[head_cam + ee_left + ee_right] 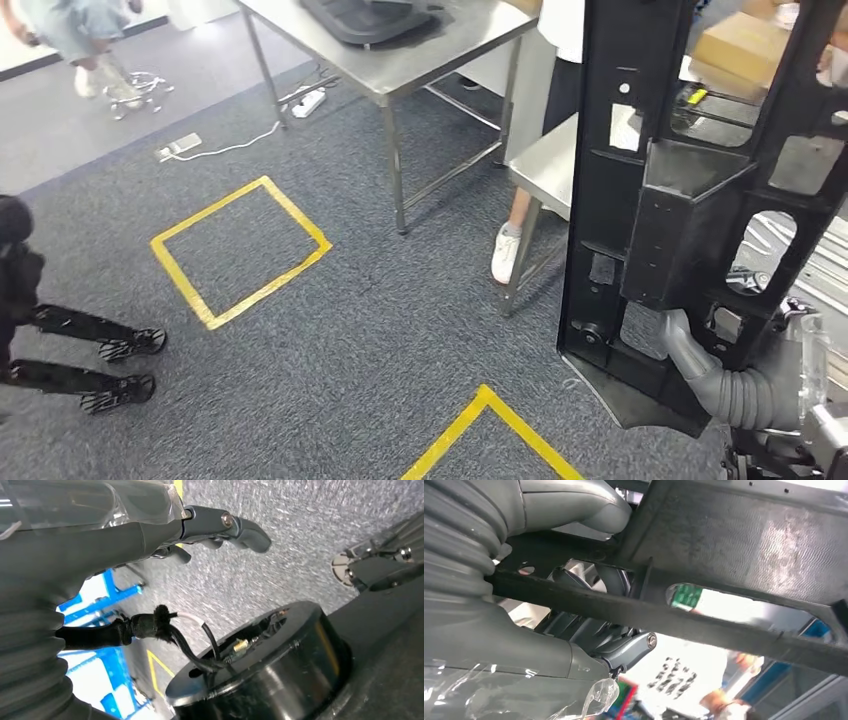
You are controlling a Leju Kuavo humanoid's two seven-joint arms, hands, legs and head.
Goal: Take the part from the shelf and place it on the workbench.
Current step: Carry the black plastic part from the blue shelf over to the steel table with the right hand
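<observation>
Grey carpet [400,330] marked with yellow tape squares [240,250] covers the floor, and a steel bench [400,60] stands at the far side with a dark tray-like object [365,18] on it. A person's leg in a white shoe [505,252] shows beside the bench. On the right, the big black plastic part [680,210] is carried upright, off the shelf and not yet on the bench. The right hand [589,615] grips its lower frame, fingers [624,650] clamped around a bar. The left hand [150,535] hangs over the carpet, its fingers [245,530] seemingly loose and holding nothing.
</observation>
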